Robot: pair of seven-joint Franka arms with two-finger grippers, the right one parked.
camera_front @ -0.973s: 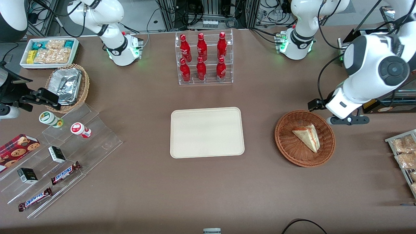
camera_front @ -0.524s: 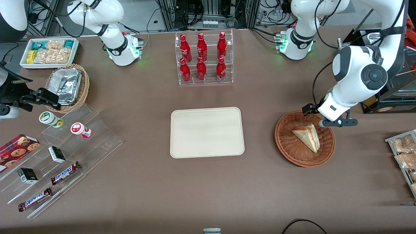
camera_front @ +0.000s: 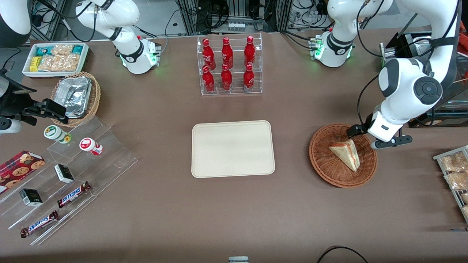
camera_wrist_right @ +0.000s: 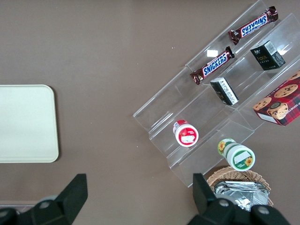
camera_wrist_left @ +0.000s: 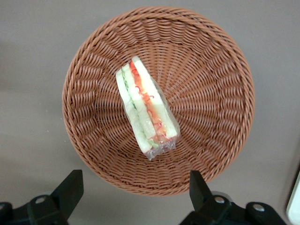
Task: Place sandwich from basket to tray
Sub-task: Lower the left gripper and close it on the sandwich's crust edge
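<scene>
The sandwich [camera_front: 346,153], a clear-wrapped pale wedge with red, green and yellow filling, lies in the round reddish-brown wicker basket [camera_front: 321,160] toward the working arm's end of the table. It also shows in the left wrist view [camera_wrist_left: 146,108] lying in the basket [camera_wrist_left: 211,93]. My left gripper [camera_front: 380,137] hangs open and empty above the basket's rim, farther from the front camera than the sandwich; its two black fingertips [camera_wrist_left: 70,187] stand wide apart over the basket's edge. The cream tray [camera_front: 233,149] lies bare at the table's middle.
A clear rack of red bottles [camera_front: 229,65] stands farther from the front camera than the tray. A rack of snack packets [camera_front: 455,171] lies near the basket at the working arm's end. A clear stepped stand with snacks [camera_front: 65,182], a foil-container basket [camera_front: 76,96] and a white snack bin [camera_front: 55,58] sit toward the parked arm's end.
My left arm has swung and lowered toward the basket; the gripper has shifted over the basket's rim. The sandwich, basket and tray have not moved.
</scene>
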